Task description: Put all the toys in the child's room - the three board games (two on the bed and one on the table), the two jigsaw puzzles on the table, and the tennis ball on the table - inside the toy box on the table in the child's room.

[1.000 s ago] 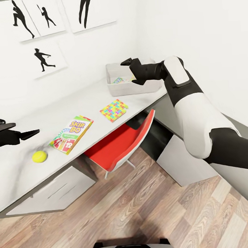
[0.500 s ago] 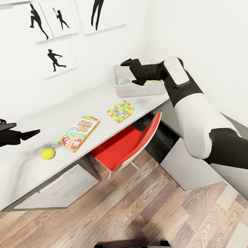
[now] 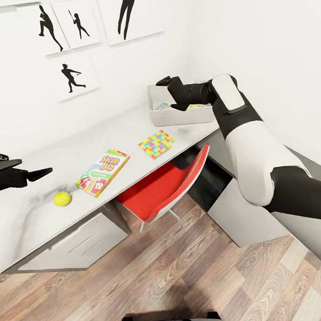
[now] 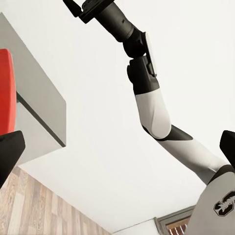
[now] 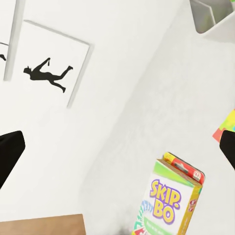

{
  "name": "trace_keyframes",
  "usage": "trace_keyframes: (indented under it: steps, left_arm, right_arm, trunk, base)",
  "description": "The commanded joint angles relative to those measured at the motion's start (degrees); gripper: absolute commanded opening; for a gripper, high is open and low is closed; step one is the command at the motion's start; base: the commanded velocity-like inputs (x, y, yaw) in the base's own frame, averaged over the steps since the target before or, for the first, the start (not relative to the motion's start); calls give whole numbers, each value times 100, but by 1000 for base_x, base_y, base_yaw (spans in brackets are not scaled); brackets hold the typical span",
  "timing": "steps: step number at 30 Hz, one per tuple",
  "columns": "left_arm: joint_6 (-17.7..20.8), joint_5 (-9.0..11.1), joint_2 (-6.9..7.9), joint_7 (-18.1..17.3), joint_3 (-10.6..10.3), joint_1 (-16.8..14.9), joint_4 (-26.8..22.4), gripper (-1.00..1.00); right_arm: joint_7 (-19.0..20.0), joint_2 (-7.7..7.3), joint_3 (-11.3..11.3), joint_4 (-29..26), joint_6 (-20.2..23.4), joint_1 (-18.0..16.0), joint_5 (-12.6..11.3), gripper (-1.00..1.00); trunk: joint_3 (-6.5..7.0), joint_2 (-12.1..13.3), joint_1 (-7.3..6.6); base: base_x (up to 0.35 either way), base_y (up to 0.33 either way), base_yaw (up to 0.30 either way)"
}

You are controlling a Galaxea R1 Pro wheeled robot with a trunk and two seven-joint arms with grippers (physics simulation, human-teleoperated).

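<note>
Right claw (image 3: 171, 92) short of toy box (image 3: 177, 116)

Bright, even, sharp; soft shadows

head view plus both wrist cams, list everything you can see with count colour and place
toy box: 1, pale grey, far end of the desk by the wall, coloured items inside
jigsaw puzzle: 1, multicolour, flat on the desk between toy box and Skip-Bo box
Skip-Bo box: 1, orange-green, flat near the desk's front edge
tennis ball: 1, yellow-green, on the desk beside the Skip-Bo box
desk: 1, pale grey-white, along the wall
chair: 1, red, tucked under the desk
pictures: several, black silhouettes, on the wall
floor: wood plank
left gripper: black fingers, open, above the desk's near end
right gripper: black, open, short of the toy box
</note>
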Motion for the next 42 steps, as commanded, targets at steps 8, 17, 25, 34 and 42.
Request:
trace_keyframes:
  steps: [8,17,25,34,42]
  left_arm:
    - [61,4,11,-40,-23,-10,4,100]
    - [61,4,11,-40,-23,-10,4,100]
    - [61,4,6,-40,-27,-10,4,100]
    - [61,4,5,-40,-28,-10,6,100]
    - [61,4,5,-40,-35,-10,12,100]
  right_arm:
    - [-62,7,-30,-2,13,-5,-57,100]
    - [-81,7,-17,4,23,2,-42,100]
    - [-281,7,270,-1,10,-3,-3,100]
    - [-493,7,459,-4,2,9,-46,100]
    - [-521,7,487,-4,3,14,-53,100]
  trunk:
    - [-9,-10,3]
    - [-9,-10,3]
    - [-9,-10,3]
    - [-9,-10,3]
    - [-9,-10,3]
  base:
    - [0,0,0]
    - [0,0,0]
    - [-6,0,0]
    - [-98,0,0]
    - [-57,0,0]
